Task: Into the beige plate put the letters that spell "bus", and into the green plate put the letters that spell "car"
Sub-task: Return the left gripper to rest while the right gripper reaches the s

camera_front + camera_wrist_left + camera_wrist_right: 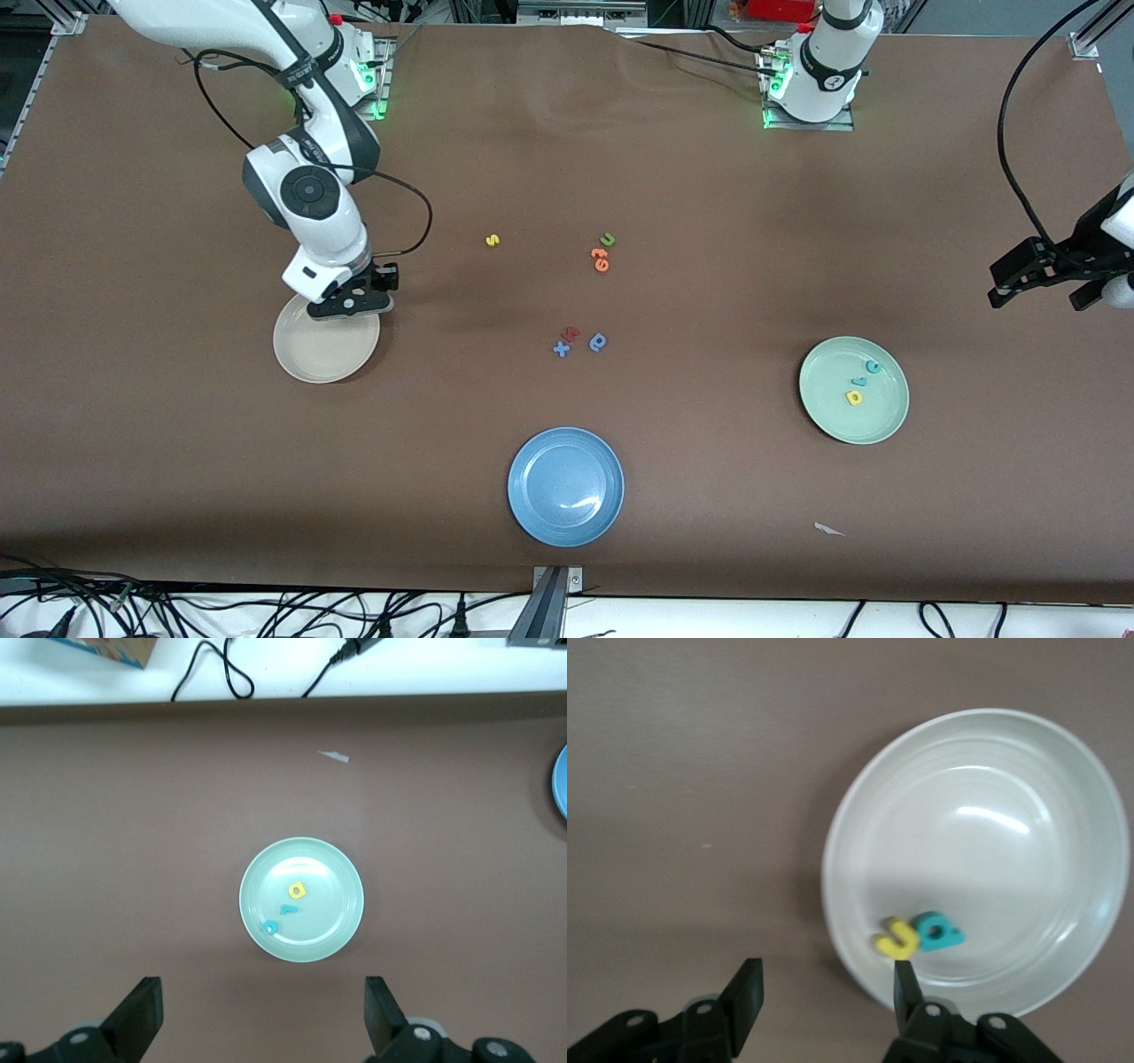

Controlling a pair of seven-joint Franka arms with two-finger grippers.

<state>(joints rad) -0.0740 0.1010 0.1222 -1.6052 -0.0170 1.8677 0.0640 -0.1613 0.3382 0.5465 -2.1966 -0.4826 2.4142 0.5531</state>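
The beige plate [326, 350] lies toward the right arm's end of the table. My right gripper [350, 307] hangs open over its rim, with nothing between its fingers. In the right wrist view the gripper [826, 979] is empty, and a yellow u [897, 937] and a teal b [939, 931] lie side by side in the plate [983, 780]. A yellow s [493, 239] lies on the table. The green plate [877, 416] holds a teal c [873, 366], a teal r [857, 381] and a yellow a [854, 397]. My left gripper [1035, 299] waits open above the table near it.
A green u [607, 238] and orange letters [601, 259] lie mid-table. Nearer the front camera lie a red letter [570, 333], a blue x [561, 349] and a blue round letter [598, 342]. A blue plate [565, 486] sits nearest, with a paper scrap [828, 529] beside it.
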